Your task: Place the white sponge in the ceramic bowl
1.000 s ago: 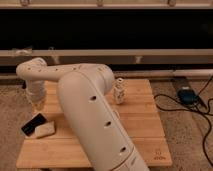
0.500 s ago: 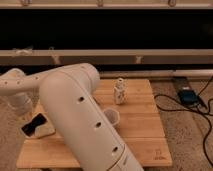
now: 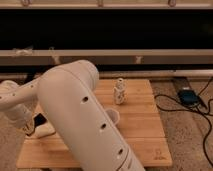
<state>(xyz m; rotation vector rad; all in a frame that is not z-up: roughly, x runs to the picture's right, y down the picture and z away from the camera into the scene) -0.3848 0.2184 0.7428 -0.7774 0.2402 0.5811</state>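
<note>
White sponge (image 3: 45, 131): lies flat on the wooden board (image 3: 142, 131) by its left edge, under the arm's lowered end.
Phone (image 3: 35, 121): a dark flat shape just behind and left of the white sponge; whether the two touch cannot be told.
Gripper (image 3: 28, 126): down at the board's left edge, right by the phone and the white sponge. It is partly open and still opening; whether it is grasping anything cannot be told.
Ceramic bowl: not to be made out; the arm covers most of the board's left half.
Arm (image 3: 82, 112): a thick white casing with a row of small round holes, rising from the bottom of the view and bending left toward the gripper.
White cup (image 3: 113, 116): upright mid-board, its left side hidden behind the arm.
Small white bottle (image 3: 119, 91): upright toward the back of the board, well apart from the white sponge.
Blue device (image 3: 187, 96): on the floor to the right of the board, with black cables trailing from it.
Writing: a small dark mark (image 3: 160, 156) near the board's front right corner, too small to read; no other lettering is legible.
Change: the white sponge, phone, white cup and small white bottle lie where they did a second ago. The arm has swung down and to the left since then.
</note>
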